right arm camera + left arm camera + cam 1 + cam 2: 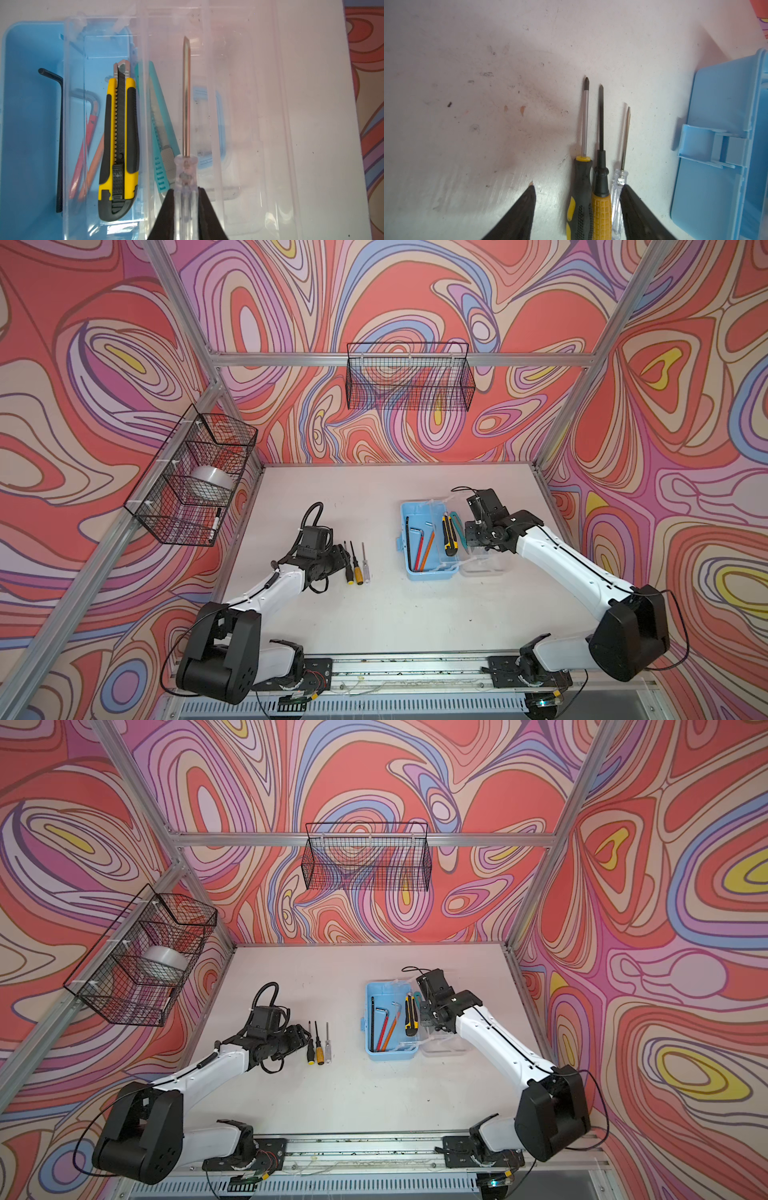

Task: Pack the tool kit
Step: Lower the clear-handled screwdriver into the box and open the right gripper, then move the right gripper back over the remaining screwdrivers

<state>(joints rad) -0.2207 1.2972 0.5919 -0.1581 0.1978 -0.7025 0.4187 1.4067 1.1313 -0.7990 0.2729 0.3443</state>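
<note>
The tool kit [432, 574] is a light-blue box lying open right of centre in both top views, its clear lid [484, 564] folded out to the right. Inside are hex keys [409, 543], a yellow-black utility knife [119, 145] and a teal knife [162, 128]. My right gripper [185, 191] is shut on a clear-handled screwdriver [186, 104], held over the lid beside the knives. Three screwdrivers lie side by side on the table: black-yellow [581, 197], yellow-handled [601, 209] and clear [617, 197]. My left gripper [578, 187] stands open around their handles.
A black wire basket [191, 481] on the left wall holds a tape roll [212, 481] and a marker [216, 522]. Another wire basket [409, 377] hangs on the back wall. The white table [374, 614] is fenced by aluminium posts.
</note>
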